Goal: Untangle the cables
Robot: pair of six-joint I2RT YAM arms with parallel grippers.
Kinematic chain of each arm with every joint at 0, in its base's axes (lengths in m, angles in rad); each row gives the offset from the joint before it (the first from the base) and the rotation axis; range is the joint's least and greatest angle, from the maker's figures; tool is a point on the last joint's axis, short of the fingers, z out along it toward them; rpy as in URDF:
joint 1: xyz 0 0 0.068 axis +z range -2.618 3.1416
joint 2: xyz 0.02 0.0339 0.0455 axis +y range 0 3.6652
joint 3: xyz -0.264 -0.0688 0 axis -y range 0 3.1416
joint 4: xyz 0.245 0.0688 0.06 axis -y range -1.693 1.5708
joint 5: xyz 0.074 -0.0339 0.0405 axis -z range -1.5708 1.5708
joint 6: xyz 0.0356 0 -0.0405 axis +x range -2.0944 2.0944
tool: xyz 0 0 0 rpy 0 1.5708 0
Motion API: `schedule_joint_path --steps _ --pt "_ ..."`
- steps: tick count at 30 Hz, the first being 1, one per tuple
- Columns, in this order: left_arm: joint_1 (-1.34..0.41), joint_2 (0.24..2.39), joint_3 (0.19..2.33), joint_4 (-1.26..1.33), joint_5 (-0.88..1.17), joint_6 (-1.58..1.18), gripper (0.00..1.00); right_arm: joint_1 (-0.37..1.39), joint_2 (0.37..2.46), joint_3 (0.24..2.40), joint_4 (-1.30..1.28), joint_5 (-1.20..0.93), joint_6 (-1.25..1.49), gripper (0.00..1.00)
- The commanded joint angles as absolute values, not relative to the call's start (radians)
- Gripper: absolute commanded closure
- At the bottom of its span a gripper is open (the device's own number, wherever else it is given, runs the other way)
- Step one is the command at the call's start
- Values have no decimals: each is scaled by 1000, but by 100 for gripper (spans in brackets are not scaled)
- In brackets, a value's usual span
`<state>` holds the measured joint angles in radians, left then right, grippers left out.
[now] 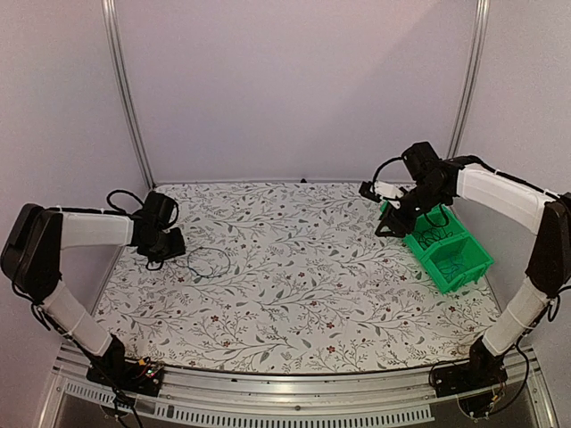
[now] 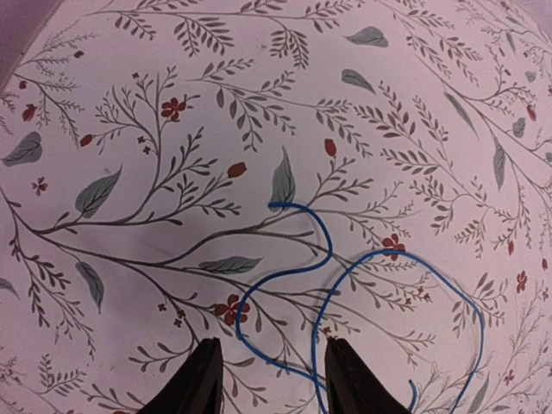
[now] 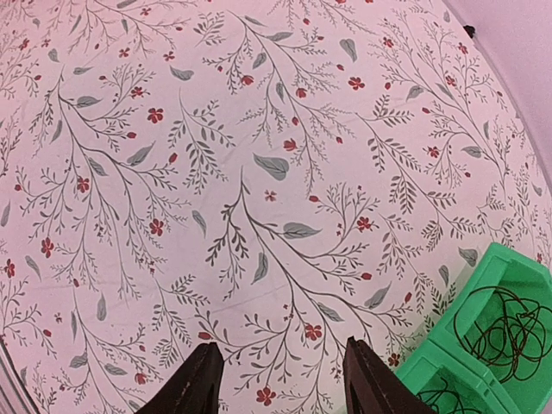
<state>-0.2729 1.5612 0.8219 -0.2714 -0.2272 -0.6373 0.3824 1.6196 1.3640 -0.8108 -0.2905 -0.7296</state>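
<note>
The blue cable (image 2: 328, 250) lies by itself on the floral cloth (image 2: 129, 103) at the left of the table, in two loose open loops. One free end rests by a printed leaf. The black cables (image 3: 500, 332) sit as a wiry coil inside a compartment of the green bin (image 3: 431, 371) at the right. They are well apart from the blue one.

The left gripper (image 2: 274, 343) hangs low over the blue loops, fingers apart and clamped on nothing. Strands run between and beside the fingertips. They meet near one finger, but I cannot tell whether they cross there.

The right gripper (image 3: 280, 345) is over bare cloth just beside the bin, also spread and empty.

Judging by this, the black coil is put away and the blue cable is what remains. To do that well, the right gripper should stay out of the bin and move toward the table's middle. The left one should pinch a single strand of the blue cable and lift slowly, so the cable pays out rather than cinching. The left gripper should go straight down and close on the cable to avoid dragging the blue loops together.
</note>
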Motion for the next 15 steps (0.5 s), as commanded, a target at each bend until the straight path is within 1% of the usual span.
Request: schedule_joint_path --steps 1,4,6,7,8,10,12,15 --pt "-236 1638 865 -258 -205 -607 60 434 1651 1378 -745 -349 -691 48" --pt "-228 1705 901 -250 -193 -584 64 460 1672 1388 -735 -364 -676 48" --pt "-224 1740 916 -240 -188 -570 70 477 1683 1389 -727 -375 -666 48" --pt "-223 1757 923 -240 -192 -565 75 484 1686 1389 -724 -377 -662 48" --pt "-223 1771 934 -245 -197 -556 82 492 1691 1388 -721 -378 -659 48" --pt "-224 1787 951 -250 -204 -540 100 499 1697 1388 -716 -381 -655 48" --pt "-226 1783 954 -237 -190 -526 100 503 1703 1392 -713 -392 -652 49" --pt "-244 1740 931 -162 -100 -491 100 504 1713 1411 -710 -425 -648 49"
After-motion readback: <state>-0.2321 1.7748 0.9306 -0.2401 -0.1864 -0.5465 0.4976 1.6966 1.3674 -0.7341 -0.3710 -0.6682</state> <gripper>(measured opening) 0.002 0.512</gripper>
